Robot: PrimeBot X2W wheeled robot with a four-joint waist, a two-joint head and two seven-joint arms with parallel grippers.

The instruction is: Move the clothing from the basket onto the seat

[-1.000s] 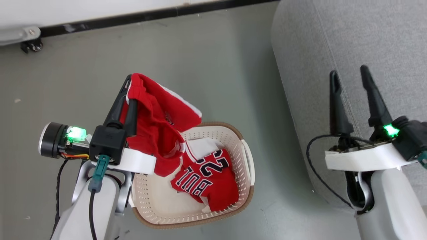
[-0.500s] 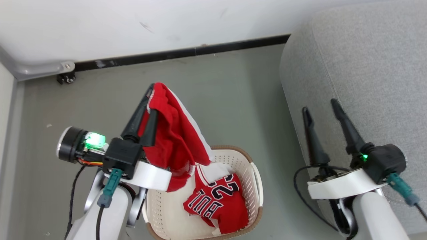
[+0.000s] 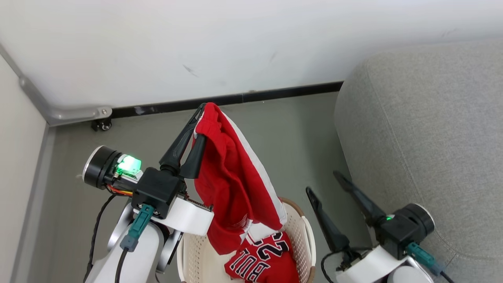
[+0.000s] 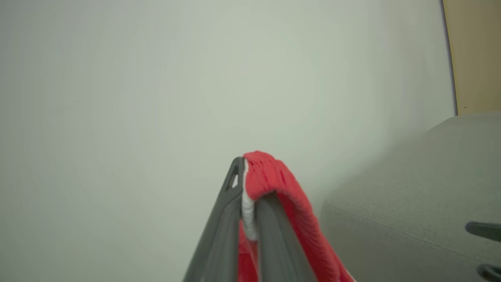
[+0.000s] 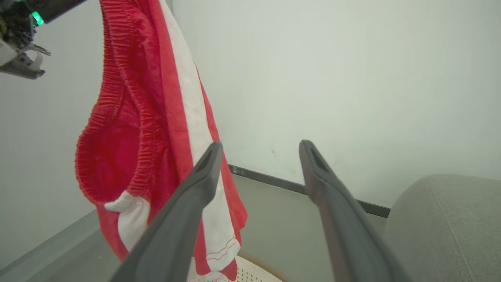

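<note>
Stock of the corner, seen from the robot's side:

- Shorts (image 3: 232, 184), red with a white side stripe: waistband clamped between the closed fingers of the left gripper (image 3: 202, 118), the rest hanging over the basket; whether the hem touches what lies below cannot be told
- Jersey (image 3: 263, 261), red with black white-edged lettering: crumpled inside the basket, near side, part-hidden by the hanging shorts
- Basket (image 3: 300, 230), cream perforated plastic with a brown rim: on the floor between the two arms, near the sofa's left flank but apart from it
- Sofa (image 3: 424, 129), grey woven fabric with a rounded edge and one stitched seam: right side, running to the far wall
- Right gripper (image 3: 323, 181): fingers spread wide apart, pointing towards the far wall, standing in the gap between basket and sofa, just right of the shorts and so between them and the seat
- Floor (image 3: 283, 129): plain grey-green, smooth
- Wall (image 3: 196, 47): white, lightly scuffed, with a black skirting strip (image 3: 275, 94) along its foot
- Metal bracket (image 3: 74, 114) with a small dark fitting: far left corner, where a pale side panel (image 3: 19, 157) meets the wall
</note>
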